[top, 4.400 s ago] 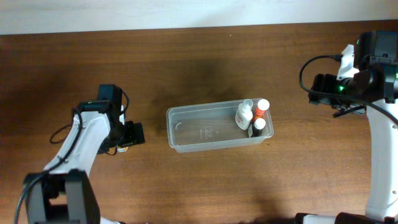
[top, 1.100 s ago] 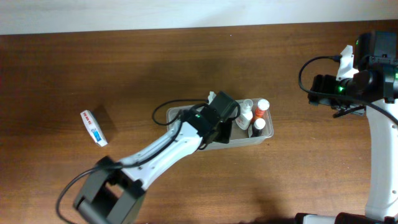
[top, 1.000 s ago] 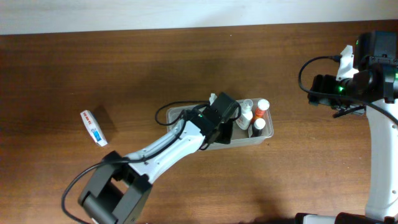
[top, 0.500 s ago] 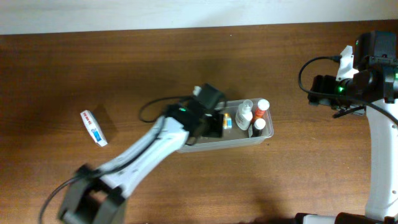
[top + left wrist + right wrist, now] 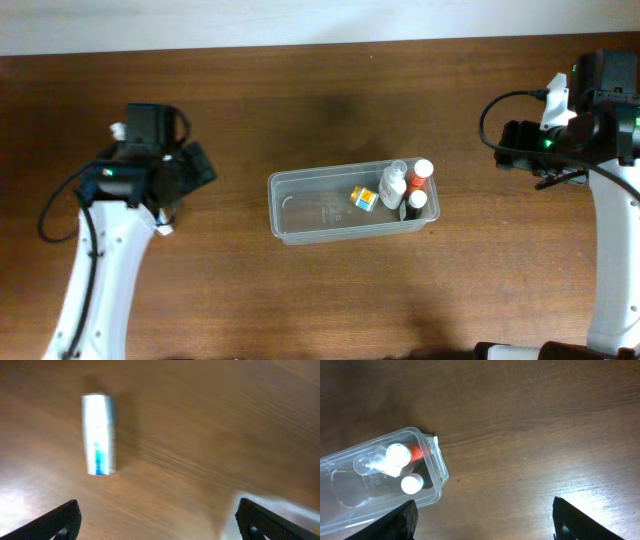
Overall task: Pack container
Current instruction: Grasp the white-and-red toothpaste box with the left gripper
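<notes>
The clear plastic container (image 5: pixel 300 180) lies at the table's centre. At its right end stand a white bottle (image 5: pixel 393 185), an orange bottle (image 5: pixel 420 172) and a dark bottle with a white cap (image 5: pixel 416 203). A small colourful cube (image 5: pixel 363 197) lies beside them. My left gripper (image 5: pixel 200 165) is open and empty, far left of the container. In the left wrist view it (image 5: pixel 157 527) hovers over a white box with a blue stripe (image 5: pixel 98 434). My right gripper (image 5: pixel 515 145) is open and empty, to the right of the container (image 5: pixel 437 467).
In the overhead view the white box (image 5: pixel 163 231) is almost wholly hidden under my left arm. A pale wall runs along the table's far edge. The right arm's base stands at the right edge.
My left arm has pulled out of the container and swung far left over the white box. The small colourful cube now lies in the container. The right arm has not moved.
</notes>
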Tool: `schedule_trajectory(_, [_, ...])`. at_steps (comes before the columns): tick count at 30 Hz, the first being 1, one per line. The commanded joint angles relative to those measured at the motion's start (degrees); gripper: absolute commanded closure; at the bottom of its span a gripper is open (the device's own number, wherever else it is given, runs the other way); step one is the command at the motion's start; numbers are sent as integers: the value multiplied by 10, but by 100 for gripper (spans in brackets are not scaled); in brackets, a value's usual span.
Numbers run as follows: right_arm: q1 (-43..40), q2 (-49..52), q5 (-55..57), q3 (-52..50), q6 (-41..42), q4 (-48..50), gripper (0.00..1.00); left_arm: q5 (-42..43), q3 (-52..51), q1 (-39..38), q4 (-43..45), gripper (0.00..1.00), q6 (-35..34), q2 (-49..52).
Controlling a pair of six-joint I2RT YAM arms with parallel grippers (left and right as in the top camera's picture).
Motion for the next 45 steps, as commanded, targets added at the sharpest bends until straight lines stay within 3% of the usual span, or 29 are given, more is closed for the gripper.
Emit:
schedule_trajectory(1, [-1, -3, -3, -2, -1, -1, 22, 4, -15, 61, -2, 1, 5, 52])
schedule_trajectory(9, [-1, -3, -3, -2, -1, -1, 22, 30, -15, 150, 2, 1, 5, 202])
schedule_trajectory(19, [-1, -3, -3, -2, -1, -1, 22, 54, -15, 162, 39, 3, 24, 313])
schedule_trajectory(21, [-1, -3, -3, -2, -1, -1, 22, 54, -15, 162, 39, 11, 25, 318])
schedule_trajectory(24, [-1, -3, -3, -2, -1, -1, 22, 53, -13, 162, 41, 34, 34, 317])
schedule_trajectory(26, [-1, -3, -3, -2, -1, -1, 22, 52, -9, 162, 42, 40, 41, 317])
schedule_trajectory(30, [-1, -3, -3, -2, -1, -1, 22, 51, 2, 162, 40, 64, 65, 317])
schedule_trajectory(38, [-1, -3, -3, -2, -1, -1, 22, 51, 20, 160, 20, 69, 68, 275])
schedule_trajectory(45, [-1, -3, -3, -2, -1, -1, 22, 71, 27, 102, -2, 69, 84, 135])
